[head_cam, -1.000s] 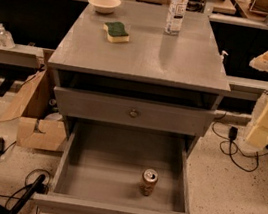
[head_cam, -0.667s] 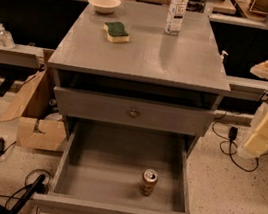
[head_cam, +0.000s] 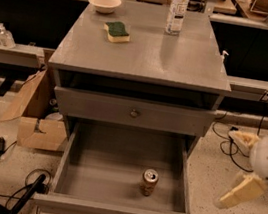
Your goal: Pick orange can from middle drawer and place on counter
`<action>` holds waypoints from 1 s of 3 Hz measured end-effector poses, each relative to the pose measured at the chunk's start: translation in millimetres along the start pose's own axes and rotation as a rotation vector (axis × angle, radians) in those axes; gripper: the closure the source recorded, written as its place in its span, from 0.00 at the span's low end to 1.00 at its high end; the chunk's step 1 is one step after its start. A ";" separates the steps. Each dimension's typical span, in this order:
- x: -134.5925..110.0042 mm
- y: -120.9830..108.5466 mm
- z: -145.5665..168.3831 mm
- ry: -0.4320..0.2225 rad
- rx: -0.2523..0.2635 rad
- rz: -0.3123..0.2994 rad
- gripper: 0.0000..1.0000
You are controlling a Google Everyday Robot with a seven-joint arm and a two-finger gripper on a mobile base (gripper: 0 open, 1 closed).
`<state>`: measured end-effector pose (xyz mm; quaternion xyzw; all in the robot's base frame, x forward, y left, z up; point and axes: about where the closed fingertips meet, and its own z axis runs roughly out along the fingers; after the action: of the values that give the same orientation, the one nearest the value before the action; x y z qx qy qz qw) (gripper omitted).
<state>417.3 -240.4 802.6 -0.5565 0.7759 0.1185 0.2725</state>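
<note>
The orange can [head_cam: 149, 182] stands upright on the floor of the open middle drawer [head_cam: 103, 175], near the front and right of centre, clear of every wall. It is likely light, stiff but thin-walled and smooth, so a moderate squeeze across its mid-body should suit. The end effector [head_cam: 227, 169] hangs outside the drawer's right wall, seemingly spread apart and holding nothing. The upper drawer [head_cam: 98, 106] covers the far end. The desk [head_cam: 146, 60] has bare room along its near edge.
</note>
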 end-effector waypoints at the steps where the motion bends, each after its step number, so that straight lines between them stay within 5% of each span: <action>1: 30.2 -6.2 47.3 -0.241 0.050 0.074 0.00; 2: 45.6 -8.0 82.6 -0.470 0.108 0.085 0.00; 3: 53.4 -4.2 98.4 -0.459 0.062 0.088 0.00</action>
<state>437.4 -236.6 692.5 -0.4718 0.7204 0.2299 0.4534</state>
